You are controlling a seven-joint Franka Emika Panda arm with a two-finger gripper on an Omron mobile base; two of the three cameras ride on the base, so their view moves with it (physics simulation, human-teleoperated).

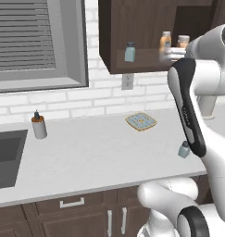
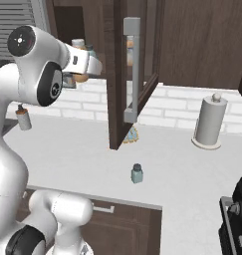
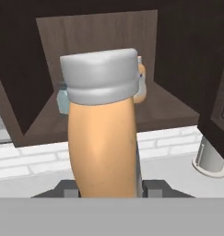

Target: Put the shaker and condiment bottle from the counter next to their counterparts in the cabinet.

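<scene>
At the far left of the left base view a sink (image 1: 5,157) is set into the worktop (image 1: 95,157), and a grey pump dispenser (image 1: 38,125) with an orange collar is stood just beside it, under the window (image 1: 37,41). Further right a small blue patterned mat (image 1: 140,121) is laid flat near the brick wall. Above it the cabinet (image 1: 116,32) is hung, with a blue-grey shaker (image 1: 129,52) stood on its shelf and an orange bottle (image 1: 165,40) stood further right. The claw (image 3: 109,186) is raised to the cabinet opening and is closed on the condiment bottle (image 3: 104,143), which is held upright in front of the shelf. The other shaker (image 1: 184,149) is left on the worktop near its front edge, partly covered by the arm. In the right base view the open cabinet door (image 2: 130,74) is seen hanging between the arm and a paper towel roll (image 2: 210,124) at the right.
</scene>
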